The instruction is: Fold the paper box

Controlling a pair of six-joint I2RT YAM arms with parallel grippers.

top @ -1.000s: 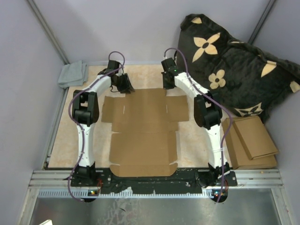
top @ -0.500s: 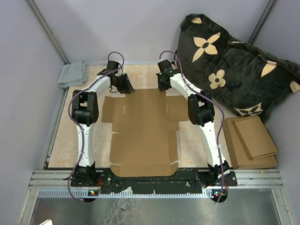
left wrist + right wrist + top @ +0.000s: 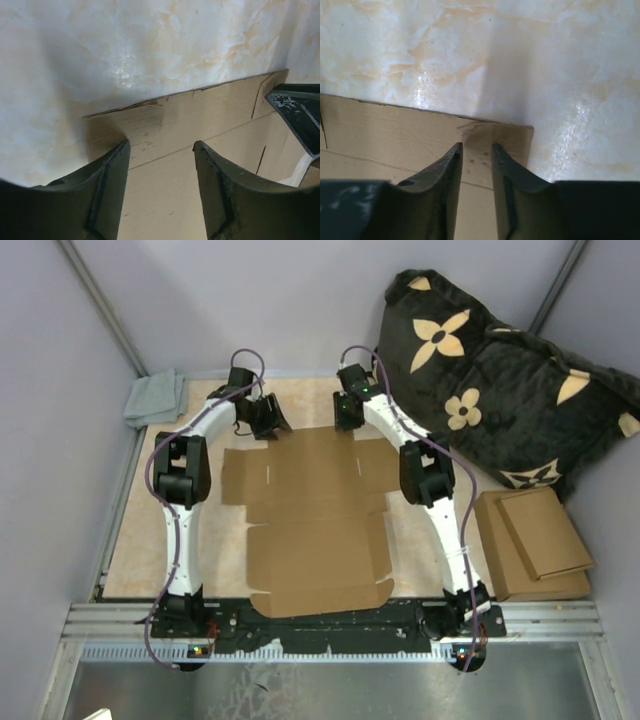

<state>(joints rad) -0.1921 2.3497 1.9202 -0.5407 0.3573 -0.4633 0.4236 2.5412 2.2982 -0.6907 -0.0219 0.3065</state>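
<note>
The paper box [image 3: 310, 530] lies flat and unfolded on the marbled table, a brown die-cut sheet with flaps and slits. My left gripper [image 3: 268, 418] is at its far left edge. In the left wrist view it [image 3: 160, 145] is open, with its fingers over the far strip of cardboard [image 3: 200, 115]. My right gripper [image 3: 345, 416] is at the far edge, right of centre. In the right wrist view it [image 3: 477, 145] has its jaws a narrow gap apart over the sheet's far corner [image 3: 510, 137], holding nothing. The right gripper's finger [image 3: 297, 117] shows in the left wrist view.
A black pillow with beige flowers [image 3: 500, 380] leans at the back right. A stack of smaller flat cardboard pieces [image 3: 535, 545] lies right of the right arm. A grey cloth [image 3: 155, 398] sits at the back left corner. Grey walls close in the table; a metal rail [image 3: 330, 625] runs along the near edge.
The box has slid a little to the right and turned slightly. My right gripper has moved left along the far edge. The left gripper has barely moved.
</note>
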